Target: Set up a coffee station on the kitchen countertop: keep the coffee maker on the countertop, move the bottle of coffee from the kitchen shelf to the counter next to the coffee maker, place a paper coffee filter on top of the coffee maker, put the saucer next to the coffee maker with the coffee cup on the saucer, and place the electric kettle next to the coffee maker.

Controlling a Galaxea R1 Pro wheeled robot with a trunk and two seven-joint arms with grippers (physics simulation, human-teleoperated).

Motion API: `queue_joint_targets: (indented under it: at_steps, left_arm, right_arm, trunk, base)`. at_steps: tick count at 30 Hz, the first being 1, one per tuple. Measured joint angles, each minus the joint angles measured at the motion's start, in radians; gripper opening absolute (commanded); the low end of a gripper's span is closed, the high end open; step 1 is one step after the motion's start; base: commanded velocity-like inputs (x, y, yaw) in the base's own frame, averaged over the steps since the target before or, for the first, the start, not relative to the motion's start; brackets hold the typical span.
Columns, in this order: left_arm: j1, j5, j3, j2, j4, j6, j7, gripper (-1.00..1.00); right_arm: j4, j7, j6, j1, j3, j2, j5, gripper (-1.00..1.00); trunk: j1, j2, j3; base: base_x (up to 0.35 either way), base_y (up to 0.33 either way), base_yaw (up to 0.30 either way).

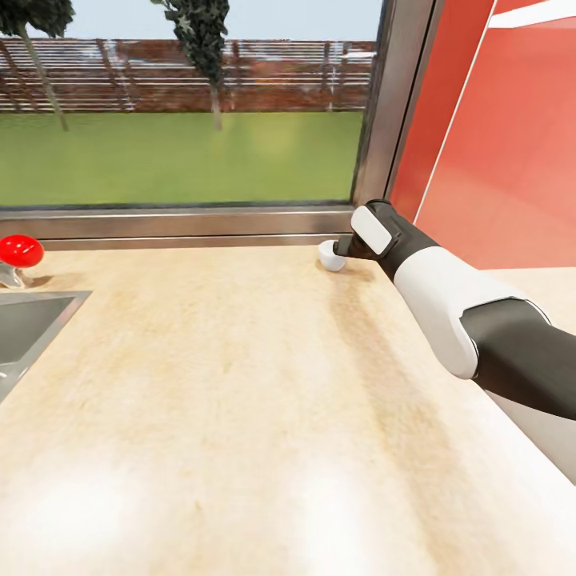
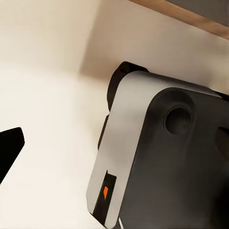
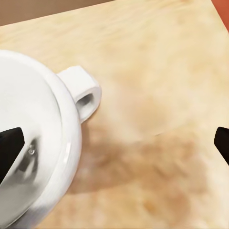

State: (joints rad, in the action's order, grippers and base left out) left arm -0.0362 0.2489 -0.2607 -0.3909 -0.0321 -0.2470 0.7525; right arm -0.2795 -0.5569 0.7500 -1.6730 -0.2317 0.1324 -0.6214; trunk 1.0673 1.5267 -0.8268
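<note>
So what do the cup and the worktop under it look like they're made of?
The coffee cup looks like glazed white ceramic: smooth, glossy, with soft reflections in the bowl. The countertop looks like pale stone or stone-look laminate, with cloudy beige mottling and a faint sheen; which one is unclear.

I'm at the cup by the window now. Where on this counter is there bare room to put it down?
The countertop is bare across its wide middle and near edge, between the sink at the left and the right arm. It is tighter at the back right corner, where the right gripper meets the coffee cup against the window sill and red wall.
</note>
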Motion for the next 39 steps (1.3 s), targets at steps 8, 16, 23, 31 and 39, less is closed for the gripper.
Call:
queue_joint_targets:
  at_steps: [8,16,23,31,39]
  left_arm:
    - [0.0,0.0,0.0,0.0,0.0,0.0,0.0,1.0]
    - [0.0,0.0,0.0,0.0,0.0,0.0,0.0,1.0]
    - [0.0,0.0,0.0,0.0,0.0,0.0,0.0,1.0]
    - [0.0,0.0,0.0,0.0,0.0,0.0,0.0,1.0]
    - [0.0,0.0,0.0,0.0,0.0,0.0,0.0,1.0]
  right_arm:
    - [0.0,0.0,0.0,0.0,0.0,0.0,0.0,1.0]
    - [0.0,0.0,0.0,0.0,0.0,0.0,-0.001,1.0]
    - [0.0,0.001,0.0,0.0,0.0,0.0,-0.001,1.0]
    - [0.0,0.0,0.0,0.0,0.0,0.0,-0.001,1.0]
    - [0.0,0.0,0.0,0.0,0.0,0.0,-0.002,-1.0]
  trunk:
    - [0.0,0.0,-0.002]
    - [0.0,0.0,-0.003]
    - [0.0,0.0,-0.006]
    - [0.0,0.0,-0.007]
    - [0.0,0.0,-0.007]
  base:
    - [0.0,0.0,0.0]
    - [0.0,0.0,0.0]
    - [0.0,0.0,0.0]
    - [0.0,0.0,0.0]
    - [0.0,0.0,0.0]
